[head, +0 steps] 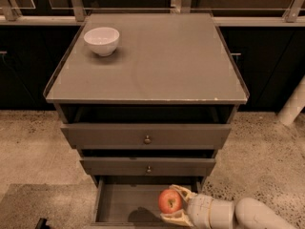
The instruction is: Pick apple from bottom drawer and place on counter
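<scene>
The apple, red with yellowish patches, sits between the two pale fingers of my gripper, which is shut on it. The arm comes in from the lower right. The apple hangs just above the floor of the open bottom drawer, at its right side, and casts a shadow on the planks. The counter is the grey-beige cabinet top above, well clear of the gripper.
A white bowl stands at the counter's back left corner. Two wider drawers with round knobs jut out between counter and bottom drawer. A white post stands at right on the speckled floor.
</scene>
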`<act>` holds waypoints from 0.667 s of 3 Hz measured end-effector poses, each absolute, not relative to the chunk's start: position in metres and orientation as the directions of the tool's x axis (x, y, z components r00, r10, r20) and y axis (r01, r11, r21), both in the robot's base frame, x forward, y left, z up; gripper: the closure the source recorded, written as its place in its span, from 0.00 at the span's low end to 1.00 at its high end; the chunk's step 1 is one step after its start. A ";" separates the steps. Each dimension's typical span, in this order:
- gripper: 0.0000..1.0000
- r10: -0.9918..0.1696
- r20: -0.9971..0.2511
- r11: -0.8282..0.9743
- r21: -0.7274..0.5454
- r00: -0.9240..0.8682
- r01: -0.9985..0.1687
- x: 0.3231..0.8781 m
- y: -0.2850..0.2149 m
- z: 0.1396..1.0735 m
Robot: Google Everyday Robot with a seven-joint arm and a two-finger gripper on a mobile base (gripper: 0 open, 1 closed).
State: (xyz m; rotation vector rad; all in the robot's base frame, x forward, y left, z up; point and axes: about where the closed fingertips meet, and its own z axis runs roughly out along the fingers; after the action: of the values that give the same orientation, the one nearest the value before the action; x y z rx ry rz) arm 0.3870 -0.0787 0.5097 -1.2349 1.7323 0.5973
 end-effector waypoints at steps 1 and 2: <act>1.00 -0.485 -0.874 0.331 -0.213 0.028 -0.919 0.394 -0.076 0.564; 1.00 -0.502 -0.854 0.233 -0.289 0.139 -0.928 0.401 -0.055 0.633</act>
State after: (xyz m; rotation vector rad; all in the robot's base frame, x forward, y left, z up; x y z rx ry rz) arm 0.4008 -0.0552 0.6334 -1.4088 1.5044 0.5360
